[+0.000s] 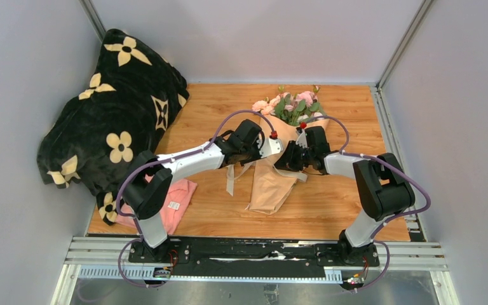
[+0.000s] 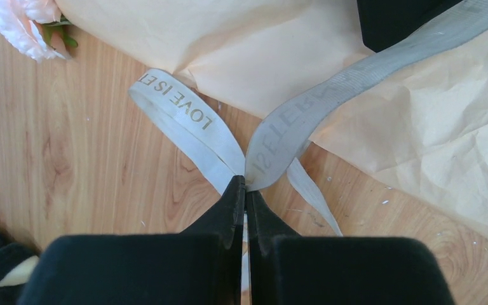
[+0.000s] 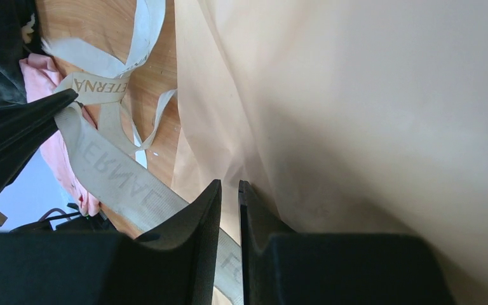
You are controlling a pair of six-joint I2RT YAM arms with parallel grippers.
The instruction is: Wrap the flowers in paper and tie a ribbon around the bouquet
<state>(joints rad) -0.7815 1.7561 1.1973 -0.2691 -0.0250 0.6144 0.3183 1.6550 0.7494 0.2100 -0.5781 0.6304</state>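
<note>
Mid-frame, the left gripper (image 2: 244,187) is clamped tight on the ribbon (image 2: 184,111) beside the bouquet (image 1: 273,181). The right gripper (image 3: 229,186) is narrowly parted astride the ribbon; its hold cannot be told.

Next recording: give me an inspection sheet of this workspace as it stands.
Surface: wooden table, a few white specks near the ribbon.
Job's things: bouquet lying flat, flowers at the far end; ribbon stretched between both claws, loose ends on the table.
Clutter: black flowered blanket heaped at left; pink cloth at its near edge.
Claws: left claw shut on the ribbon; right claw nearly closed, ribbon running into it.
Cables: purple cables loop along both arms.
Surroundings: grey walls on three sides.
</note>
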